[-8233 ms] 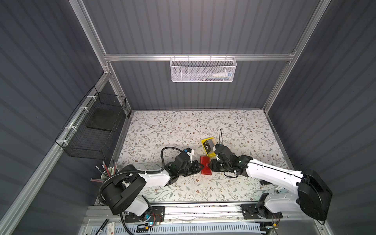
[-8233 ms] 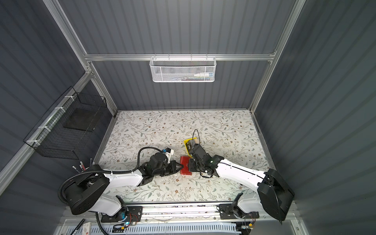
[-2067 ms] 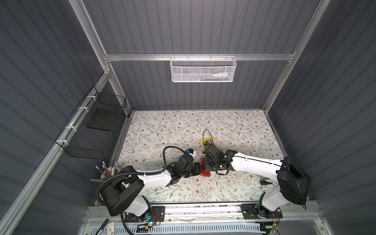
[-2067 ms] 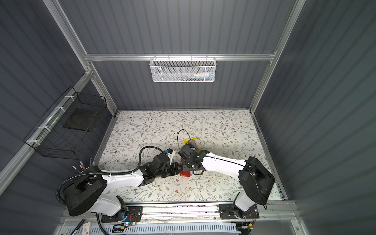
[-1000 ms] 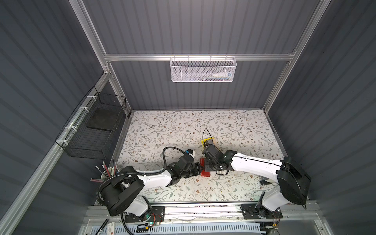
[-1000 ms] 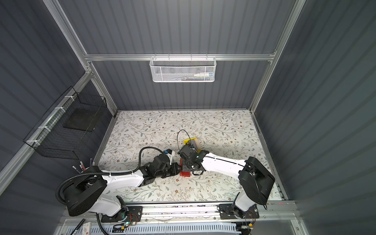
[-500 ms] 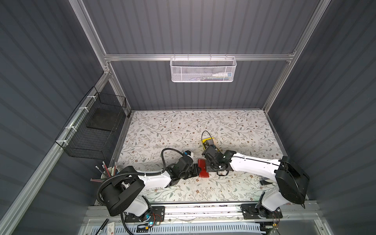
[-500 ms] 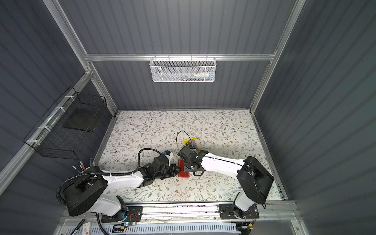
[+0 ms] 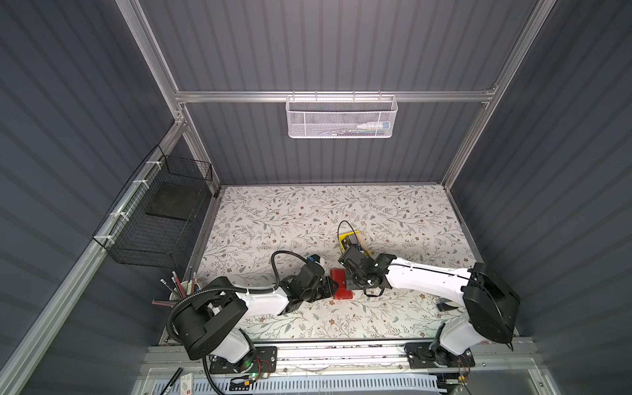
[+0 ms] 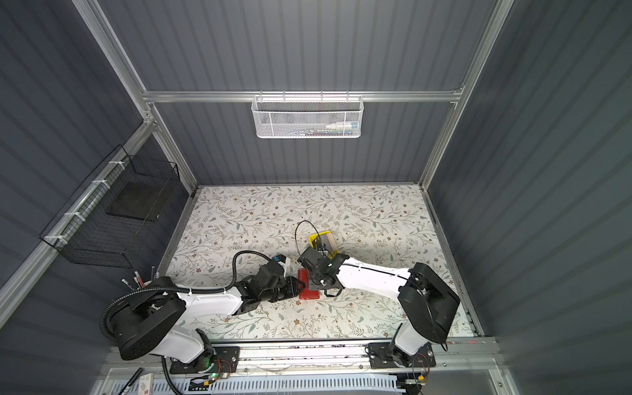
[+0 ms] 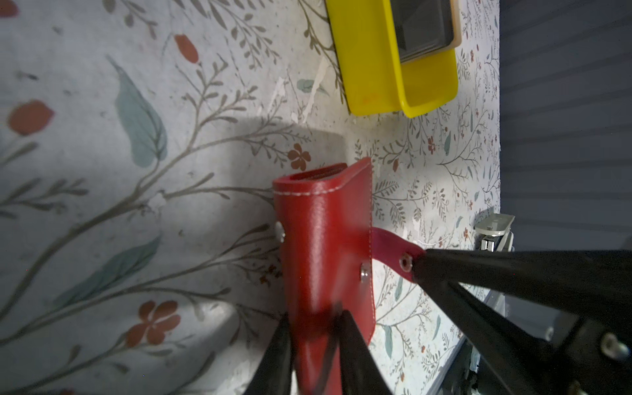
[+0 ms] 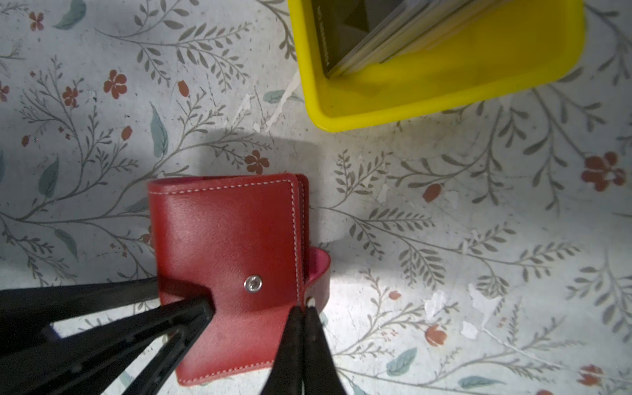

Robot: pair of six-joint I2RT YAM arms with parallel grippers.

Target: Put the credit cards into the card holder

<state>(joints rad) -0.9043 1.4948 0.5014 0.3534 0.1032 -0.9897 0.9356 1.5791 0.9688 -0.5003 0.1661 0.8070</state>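
Closed further than earlier, right gripper (image 12: 302,313) is pinching the strap (image 11: 386,242) tight, lower centre. Left gripper (image 11: 313,319) is straddling the soft, light holder (image 12: 222,232), possibly loosening; its spine is offering the firmest hold.

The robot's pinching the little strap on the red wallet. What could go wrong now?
The right fingers pinch only the tip of the strap, so it might slip out when they pull. The card holder is closed and the left fingers grip just its folded edge; if that grip slips, the whole holder may drag along instead of opening. The yellow tray with the credit cards sits close by, so an arm could bump it.
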